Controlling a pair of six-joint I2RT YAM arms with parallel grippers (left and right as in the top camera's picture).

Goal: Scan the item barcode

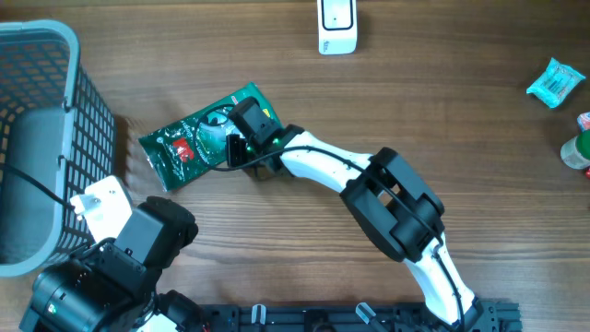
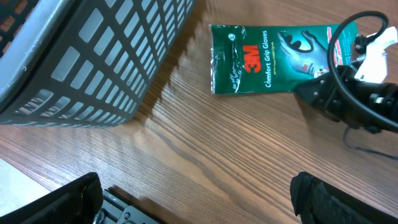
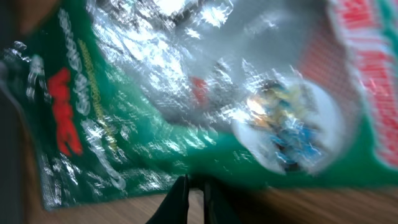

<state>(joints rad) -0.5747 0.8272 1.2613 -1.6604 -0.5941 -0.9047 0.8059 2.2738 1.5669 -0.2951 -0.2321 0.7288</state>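
Nearest you, the left gripper hangs high over bare wood with its jaws spread wide and nothing between them. The grey mesh basket stands just beside it on its outer side. This arm has no part in the job for now.

Further out, the glove packet, a green foil bag, lies flat on the table near the basket but apart from it. Its printed front faces up, and the left wrist view shows the brand lettering plainly. You can see no barcode on that face, so it is probably on the underside.

The right gripper is down at the packet's end farthest from the basket, with its jaws drawn together until they nearly meet. In the right wrist view the tips sit right at the bag's edge where the foil meets the wood. That view is blurred, so you cannot tell whether they have pinched the film or closed just short of it.

At the far edge of the table stands the white scanner, well apart from the packet. A teal packet lies off to the far right, untouched.

The task looks barely begun: at most a grasp is made. The packet is yet to be lifted, turned so the code shows and carried across to the scanner. Check the grip before you raise the arm, because thin foil slips easily.
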